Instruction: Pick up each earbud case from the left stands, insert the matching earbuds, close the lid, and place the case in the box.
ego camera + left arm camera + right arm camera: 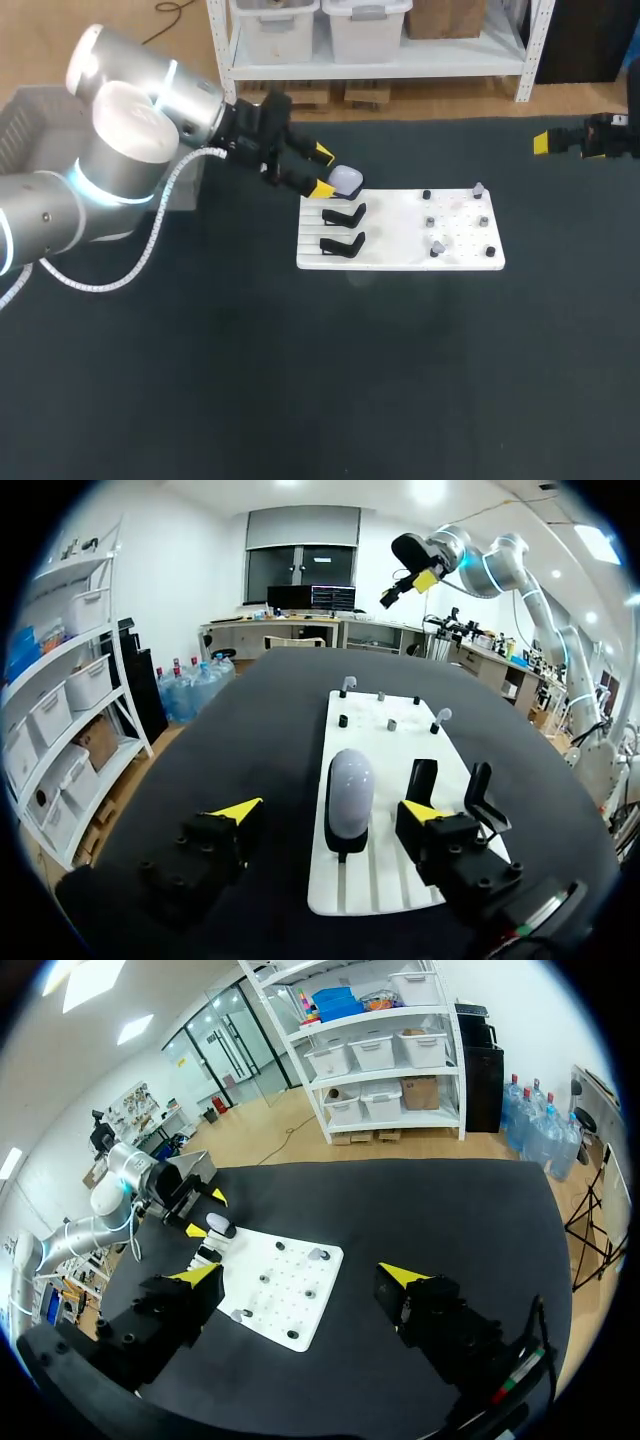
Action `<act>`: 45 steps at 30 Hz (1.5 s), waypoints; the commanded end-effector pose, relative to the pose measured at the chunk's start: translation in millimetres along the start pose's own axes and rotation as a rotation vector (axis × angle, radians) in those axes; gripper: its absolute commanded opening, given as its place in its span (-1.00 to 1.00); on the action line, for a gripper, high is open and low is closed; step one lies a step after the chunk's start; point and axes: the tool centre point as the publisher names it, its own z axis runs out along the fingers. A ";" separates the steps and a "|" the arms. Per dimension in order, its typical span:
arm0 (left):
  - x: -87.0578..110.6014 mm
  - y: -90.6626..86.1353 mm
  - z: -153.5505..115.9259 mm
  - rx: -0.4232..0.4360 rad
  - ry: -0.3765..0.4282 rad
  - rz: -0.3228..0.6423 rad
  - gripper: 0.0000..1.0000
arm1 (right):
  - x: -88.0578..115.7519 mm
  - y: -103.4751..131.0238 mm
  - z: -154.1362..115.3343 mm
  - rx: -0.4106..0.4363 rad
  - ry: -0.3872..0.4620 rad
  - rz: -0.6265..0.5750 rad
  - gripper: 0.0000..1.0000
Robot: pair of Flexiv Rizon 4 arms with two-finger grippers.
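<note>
Resting on stand [345,844]; pale, rounded earbud case [350,790]

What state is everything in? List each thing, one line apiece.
earbud case: lid shut, upright on its stand, untouched
left gripper: open, fingers either side of the case
right gripper: open, empty, away from the white board
two black stands: empty
earbuds: out of the case, on the board
</note>
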 end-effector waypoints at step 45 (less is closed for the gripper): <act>2.9 -3.6 18.6 -0.070 -0.007 -0.008 0.02 | 0.0 0.2 -0.3 0.001 0.000 0.000 1.00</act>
